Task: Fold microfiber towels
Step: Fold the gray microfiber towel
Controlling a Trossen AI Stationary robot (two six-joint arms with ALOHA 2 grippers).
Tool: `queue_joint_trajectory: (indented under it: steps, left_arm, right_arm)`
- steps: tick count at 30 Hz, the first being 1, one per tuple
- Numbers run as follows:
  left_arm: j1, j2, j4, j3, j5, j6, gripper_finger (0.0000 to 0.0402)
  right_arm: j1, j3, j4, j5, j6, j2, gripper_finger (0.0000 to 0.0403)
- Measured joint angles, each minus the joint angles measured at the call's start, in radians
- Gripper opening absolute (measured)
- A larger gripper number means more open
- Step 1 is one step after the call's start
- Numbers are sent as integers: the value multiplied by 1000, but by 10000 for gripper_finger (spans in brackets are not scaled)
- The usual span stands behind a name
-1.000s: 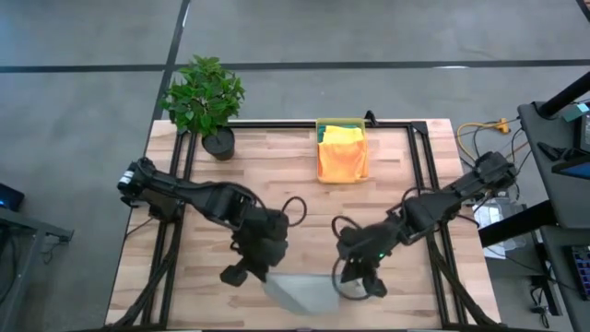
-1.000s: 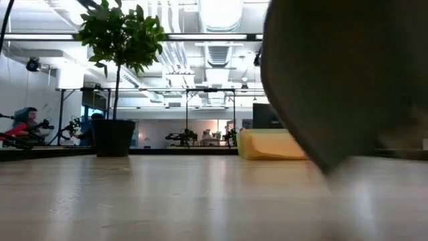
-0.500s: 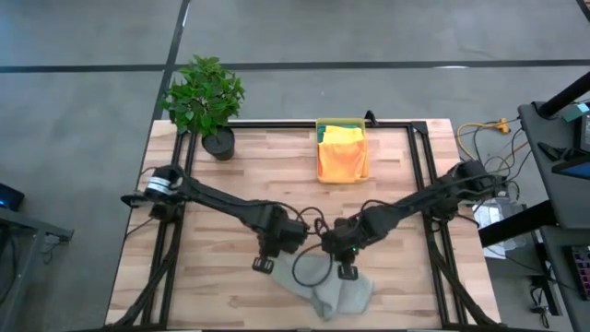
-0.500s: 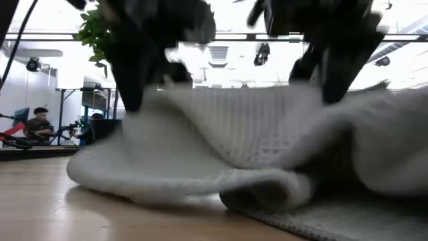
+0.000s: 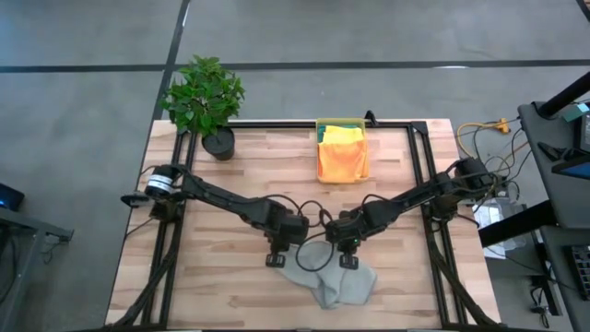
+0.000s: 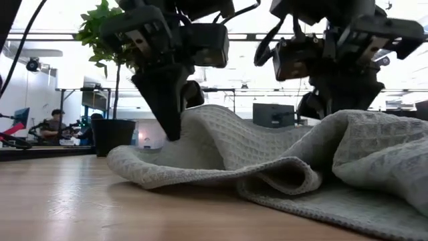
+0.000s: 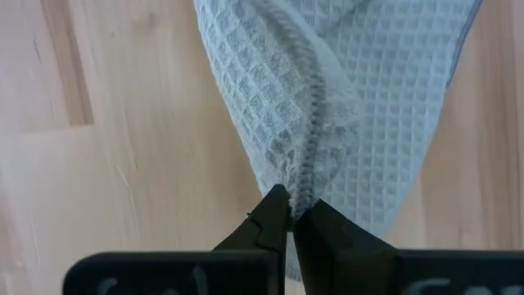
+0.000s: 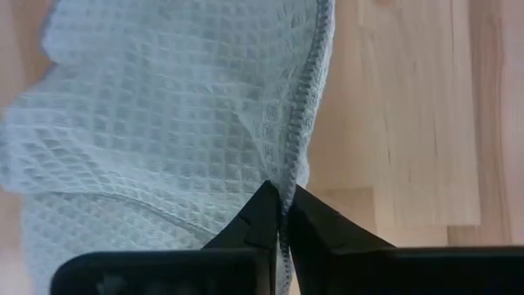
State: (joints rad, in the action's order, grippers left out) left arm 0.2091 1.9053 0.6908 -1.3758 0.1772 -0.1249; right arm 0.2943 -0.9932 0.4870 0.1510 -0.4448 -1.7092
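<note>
The light grey towel (image 5: 330, 281) lies rumpled on the table near its front edge, with its bulk on the wood (image 6: 348, 167). My left gripper (image 5: 279, 256) is shut on the towel's far left edge. My right gripper (image 5: 346, 258) is shut on its far edge, a little to the right. Both stand low over the table. The orange and yellow towels (image 5: 342, 152) lie in the yellow bin (image 5: 343, 121) at the far edge, and a teal one shows at the bin's left (image 5: 322, 135). My left gripper pinches the towel's stitched hem (image 7: 304, 176) between its two fingers, at a gathered fold of the edge. The fingers (image 6: 170, 114) point down from above. The held edge is raised a little and the cloth slopes down slack onto the table. My right gripper pinches the towel's stitched hem (image 8: 296, 168) between its two fingers, from above and pointing down. The held edge (image 6: 314, 124) is raised a little above the table. The cloth falls slack from it onto the rest of the towel.
A potted plant (image 5: 205, 100) stands at the table's far left corner. A black frame (image 5: 419, 161) runs along the table's sides and far edge. Bare wood (image 5: 194, 277) lies to the left and right of the towel. A person sits in the room beyond (image 6: 57, 124).
Both grippers have gone down and toward the table's far edge, and the left one also toward the right, so they stand closer together. The grey towel hung lifted near the front edge. It has been lowered and now lies rumpled on the table, its held edge drawn farward.
</note>
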Motion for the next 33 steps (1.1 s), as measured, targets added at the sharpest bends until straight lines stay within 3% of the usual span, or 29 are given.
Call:
queue_joint_trajectory:
  steps: [8,14,22,27,30,33]
  left_arm:
    - [-8,0,-27,0,-1,0,0]
    - [-18,0,-28,2,-2,0,0]
    - [-26,0,-29,8,-3,11,0]
    - [-32,6,-32,8,-2,57,0]
    - [-40,7,-28,9,8,53,0]
    - [-42,-27,-14,8,109,51,0]
  right_arm:
    - [0,29,15,-9,-37,0,54]
    - [0,21,62,-53,-30,4,15]
    - [-3,-50,210,-170,-14,91,9]
    - [-27,-48,226,-170,13,150,9]
    - [-49,-50,240,-109,18,189,9]
    - [-50,-82,243,-36,11,240,9]
